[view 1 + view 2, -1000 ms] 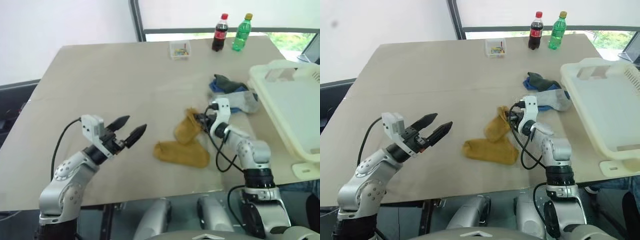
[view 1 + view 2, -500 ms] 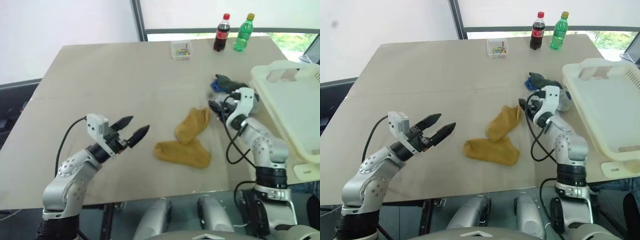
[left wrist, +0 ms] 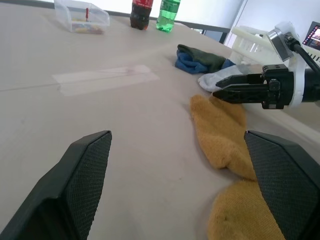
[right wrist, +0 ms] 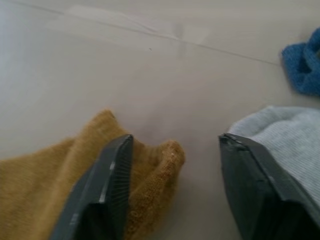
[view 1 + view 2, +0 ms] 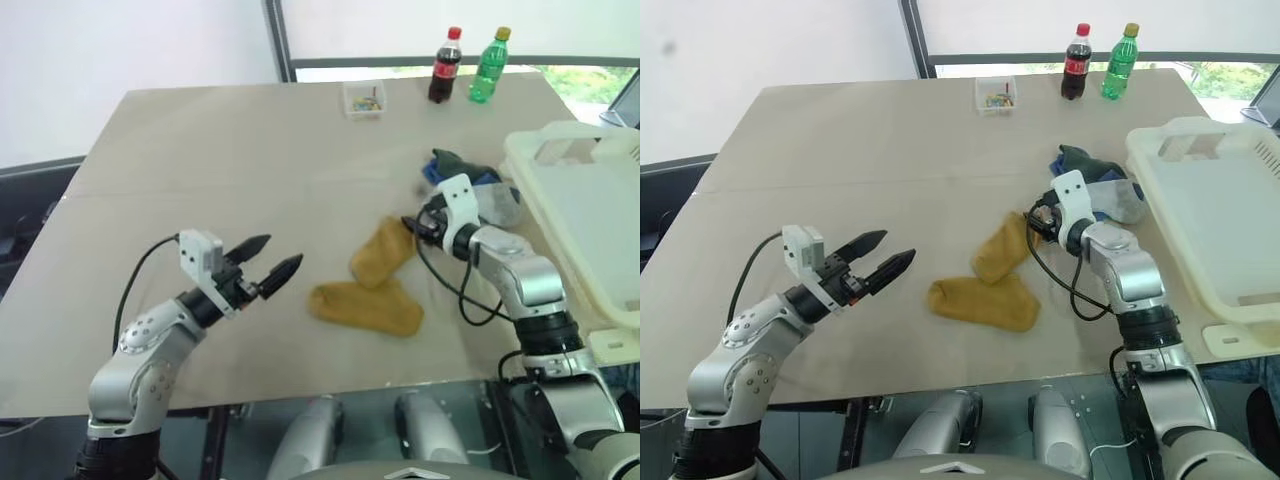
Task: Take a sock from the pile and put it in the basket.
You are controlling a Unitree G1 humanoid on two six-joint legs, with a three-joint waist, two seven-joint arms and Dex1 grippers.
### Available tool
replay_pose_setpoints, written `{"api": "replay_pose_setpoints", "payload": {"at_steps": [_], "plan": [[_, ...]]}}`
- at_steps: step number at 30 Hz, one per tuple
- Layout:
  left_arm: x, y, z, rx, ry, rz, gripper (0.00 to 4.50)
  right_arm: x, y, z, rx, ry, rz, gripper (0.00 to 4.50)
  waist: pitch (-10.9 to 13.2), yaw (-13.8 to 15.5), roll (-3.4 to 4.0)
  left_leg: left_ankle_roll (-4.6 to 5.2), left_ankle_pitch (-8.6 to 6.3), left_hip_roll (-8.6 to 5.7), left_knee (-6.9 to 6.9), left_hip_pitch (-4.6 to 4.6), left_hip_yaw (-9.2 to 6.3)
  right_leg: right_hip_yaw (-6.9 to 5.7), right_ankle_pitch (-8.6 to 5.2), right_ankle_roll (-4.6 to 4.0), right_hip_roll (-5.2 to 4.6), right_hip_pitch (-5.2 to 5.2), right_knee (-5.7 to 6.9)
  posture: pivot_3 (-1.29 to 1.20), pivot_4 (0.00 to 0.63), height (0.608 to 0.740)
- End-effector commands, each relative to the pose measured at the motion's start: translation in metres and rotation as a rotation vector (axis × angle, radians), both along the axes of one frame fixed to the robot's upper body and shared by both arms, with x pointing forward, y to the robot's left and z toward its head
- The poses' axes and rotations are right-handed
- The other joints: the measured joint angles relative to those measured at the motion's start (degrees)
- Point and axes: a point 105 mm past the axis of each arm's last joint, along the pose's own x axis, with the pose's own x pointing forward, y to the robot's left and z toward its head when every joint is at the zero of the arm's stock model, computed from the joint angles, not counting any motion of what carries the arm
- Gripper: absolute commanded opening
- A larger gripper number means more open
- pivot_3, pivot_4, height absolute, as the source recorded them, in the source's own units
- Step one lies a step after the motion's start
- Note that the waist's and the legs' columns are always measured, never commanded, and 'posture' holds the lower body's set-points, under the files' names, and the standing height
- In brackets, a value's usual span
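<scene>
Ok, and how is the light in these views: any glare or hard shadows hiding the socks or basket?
Left eye view: the window strip behind the cola bottle is washed out white; the table is evenly lit, the mustard socks cast only faint shadows, and the basket is pale but readable. Left wrist view: a pale patch shines on the table. Right wrist view: soft light, nothing hidden.

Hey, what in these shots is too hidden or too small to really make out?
- Basket: its far side is cut off by the head views' edge.
- Dark green sock: bunched on the blue sock, so its shape is unclear.
- Small clear box: contents too small to identify.
- Bottles: labels unreadable.
</scene>
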Motion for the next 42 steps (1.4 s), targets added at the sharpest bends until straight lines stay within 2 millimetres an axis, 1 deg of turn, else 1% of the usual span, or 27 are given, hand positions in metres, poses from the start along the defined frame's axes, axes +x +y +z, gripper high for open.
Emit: {"api": "replay_pose_setpoints", "payload": {"at_steps": [1, 2, 3, 4, 6, 8, 12, 14, 15, 16, 17, 20, 24, 27, 29, 30, 31, 33, 34, 35, 36, 37, 39, 42], "plan": [[-0.004, 0.001, 0.012, 0.005, -0.057, 0.011, 4.50, 0.002, 0.005, 0.012, -0.006, -0.025, 0.044, 1.38, 0.0, -0.1, 0.00, 0.00, 0.00, 0.00, 0.00, 0.00, 0.00, 0.00, 0.00, 0.00, 0.00, 0.00, 0.00, 0.00, 0.150, 0.739], [-0.004, 0.001, 0.012, 0.004, -0.057, 0.014, 4.50, 0.002, 0.006, 0.011, -0.006, -0.011, 0.053, 0.71, 0.0, -0.1, 0.00, 0.00, 0.00, 0.00, 0.00, 0.00, 0.01, 0.00, 0.00, 0.00, -0.01, 0.00, 0.00, 0.00, 0.150, 0.739], [-0.004, 0.001, 0.012, 0.003, -0.057, 0.016, 4.50, 0.002, 0.006, 0.010, -0.003, -0.003, 0.057, 0.23, 0.0, -0.2, 0.00, 0.00, 0.00, 0.01, 0.00, 0.00, 0.01, 0.01, 0.00, 0.00, -0.02, 0.00, 0.00, 0.00, 0.150, 0.739], [-0.004, 0.001, 0.012, 0.002, -0.057, 0.017, 4.50, 0.002, 0.007, 0.011, 0.014, 0.011, 0.059, 0.04, 0.0, -0.1, 0.00, 0.00, 0.00, 0.01, 0.00, 0.00, 0.01, 0.01, 0.00, 0.00, -0.02, 0.00, 0.00, 0.00, 0.150, 0.739], [-0.005, 0.000, 0.012, 0.000, -0.057, 0.019, 4.50, 0.003, 0.009, 0.015, 0.058, 0.030, 0.057, 0.04, 0.0, -0.1, 0.00, 0.00, 0.00, 0.01, 0.00, 0.00, 0.01, 0.01, 0.00, 0.00, -0.02, 0.00, 0.00, 0.00, 0.150, 0.739], [-0.005, 0.001, 0.012, -0.002, -0.057, 0.021, 4.50, 0.006, 0.012, 0.024, 0.152, 0.049, 0.035, 0.04, 0.0, -0.2, 0.00, 0.00, 0.00, 0.01, 0.00, 0.00, 0.01, 0.01, 0.00, 0.00, -0.02, 0.00, 0.00, 0.00, 0.150, 0.739], [-0.004, 0.002, 0.011, -0.006, -0.055, 0.026, 4.50, 0.017, 0.021, 0.055, 0.379, 0.062, -0.018, 0.04, 0.0, -0.2, 0.01, 0.00, 0.00, 0.03, -0.01, 0.00, -0.01, 0.02, 0.01, -0.01, 0.00, -0.02, 0.02, 0.00, 0.150, 0.739], [-0.003, 0.002, 0.011, -0.011, -0.054, 0.027, 4.50, 0.026, 0.024, 0.069, 0.473, 0.047, -0.077, 0.04, 0.0, -0.2, 0.01, 0.00, 0.00, 0.03, -0.01, 0.00, -0.02, 0.01, 0.01, -0.01, -0.01, -0.02, 0.02, 0.00, 0.150, 0.739], [-0.003, 0.002, 0.011, -0.012, -0.054, 0.028, 4.50, 0.031, 0.023, 0.069, 0.494, 0.051, -0.127, 0.04, 0.0, -0.2, 0.01, 0.00, 0.00, 0.02, -0.01, 0.00, -0.02, 0.01, 0.01, -0.01, -0.01, -0.02, 0.02, 0.00, 0.150, 0.739], [-0.002, 0.002, 0.010, -0.013, -0.054, 0.027, 4.50, 0.035, 0.022, 0.067, 0.490, 0.051, -0.170, 0.04, 0.0, -0.2, 0.01, 0.00, 0.00, 0.02, -0.01, 0.00, -0.01, 0.01, 0.01, -0.01, -0.01, -0.02, 0.02, 0.00, 0.150, 0.739], [-0.001, 0.000, 0.010, -0.012, -0.054, 0.026, 4.50, 0.038, 0.019, 0.059, 0.437, 0.035, -0.214, 0.04, 0.0, -0.2, 0.00, 0.00, 0.00, 0.02, -0.01, 0.00, -0.02, 0.00, 0.01, -0.02, 0.00, -0.02, 0.02, 0.00, 0.150, 0.739], [0.001, -0.002, 0.011, -0.008, -0.056, 0.021, 4.50, 0.035, 0.012, 0.035, 0.380, 0.063, -0.272, 0.04, 0.0, 0.4, 0.00, -0.02, 0.01, -0.03, -0.01, -0.01, -0.09, -0.11, 0.01, -0.02, 0.03, -0.01, -0.05, 0.00, 0.150, 0.739], [0.006, -0.002, 0.011, 0.016, -0.055, 0.025, 4.50, 0.018, 0.000, 0.012, 0.305, 0.086, -0.317, 0.04, 0.0, 0.3, 0.02, -0.05, 0.03, -0.09, -0.01, -0.07, -0.04, -0.05, 0.01, -0.02, 0.02, -0.02, -0.05, 0.00, 0.150, 0.739], [0.011, -0.012, 0.004, 0.051, -0.026, -0.002, 4.50, 0.001, 0.000, 0.000, 0.264, 0.110, -0.301, 0.04, 0.0, 0.0, 0.04, -0.03, 0.02, -0.03, -0.01, -0.04, -0.03, -0.02, 0.01, -0.02, 0.02, -0.03, -0.01, 0.00, 0.150, 0.739], [0.013, -0.024, 0.002, 0.045, -0.006, -0.052, 4.50, -0.010, 0.004, -0.003, 0.238, 0.104, -0.258, 0.04, 0.0, -0.1, 0.04, -0.01, 0.01, -0.02, -0.01, -0.03, -0.03, -0.02, 0.01, -0.01, 0.03, -0.03, 0.03, 0.00, 0.150, 0.739], [0.014, -0.029, 0.002, 0.034, 0.011, -0.069, 4.50, -0.013, 0.005, -0.003, 0.254, 0.108, -0.245, 0.04, 0.0, -0.2, 0.03, -0.01, 0.01, -0.02, -0.01, -0.02, -0.03, -0.02, 0.01, -0.01, 0.03, -0.03, 0.03, 0.00, 0.150, 0.739], [0.016, -0.031, -0.002, 0.046, 0.028, -0.077, 4.50, -0.015, 0.006, 0.000, 0.271, 0.098, -0.236, 0.31, 0.0, -0.3, 0.03, 0.00, 0.01, -0.02, -0.01, -0.01, -0.03, -0.02, 0.01, -0.01, 0.03, -0.02, 0.03, 0.00, 0.150, 0.739], [0.018, -0.035, -0.004, 0.062, 0.038, -0.100, 4.50, -0.017, 0.008, 0.005, 0.277, 0.078, -0.222, 1.00, 0.0, -0.5, 0.04, 0.01, 0.00, -0.01, 0.00, 0.03, 0.01, 0.02, 0.01, 0.00, 0.05, 0.00, 0.06, 0.00, 0.150, 0.739], [0.020, -0.036, -0.005, 0.055, 0.055, -0.105, 4.50, -0.019, 0.009, 0.008, 0.260, 0.061, -0.208, 1.52, 0.0, -0.4, 0.04, 0.01, 0.00, -0.01, 0.00, 0.04, 0.02, 0.03, 0.01, 0.00, 0.06, -0.01, 0.08, 0.00, 0.150, 0.739], [0.023, -0.037, -0.007, 0.052, 0.071, -0.103, 4.50, -0.021, 0.008, 0.010, 0.245, 0.047, -0.209, 1.85, 0.0, -0.3, 0.05, 0.01, 0.00, -0.01, 0.00, 0.04, 0.01, 0.03, 0.01, 0.00, 0.09, -0.02, 0.10, 0.00, 0.150, 0.739], [0.025, -0.038, -0.009, 0.057, 0.084, -0.105, 4.50, -0.022, 0.006, 0.014, 0.234, 0.021, -0.210, 2.43, 0.0, -0.3, 0.04, 0.00, 0.00, -0.01, 0.00, 0.04, -0.01, 0.01, 0.01, -0.01, 0.18, -0.03, 0.10, 0.00, 0.150, 0.739], [0.028, -0.039, -0.012, 0.068, 0.105, -0.108, 4.50, -0.024, 0.003, 0.019, 0.216, -0.007, -0.196, 2.77, 0.0, -0.2, 0.04, 0.00, 0.00, -0.01, 0.00, 0.03, -0.01, 0.01, 0.01, -0.01, 0.18, -0.03, 0.10, 0.00, 0.150, 0.739], [0.032, -0.041, -0.017, 0.078, 0.147, -0.112, 4.50, -0.027, 0.001, 0.027, 0.175, -0.061, -0.164, 2.77, 0.0, -0.1, 0.04, 0.00, 0.00, -0.03, 0.02, 0.01, -0.01, 0.01, 0.01, 0.00, 0.17, -0.02, 0.09, 0.00, 0.150, 0.739], [0.035, -0.050, -0.014, 0.054, 0.176, -0.142, 4.50, -0.032, -0.002, 0.035, 0.096, -0.121, -0.102, 2.77, 0.0, -0.1, 0.03, 0.01, 0.00, -0.06, 0.04, 0.01, 0.00, 0.00, 0.01, 0.01, 0.14, 0.00, 0.07, 0.00, 0.150, 0.739]]}}
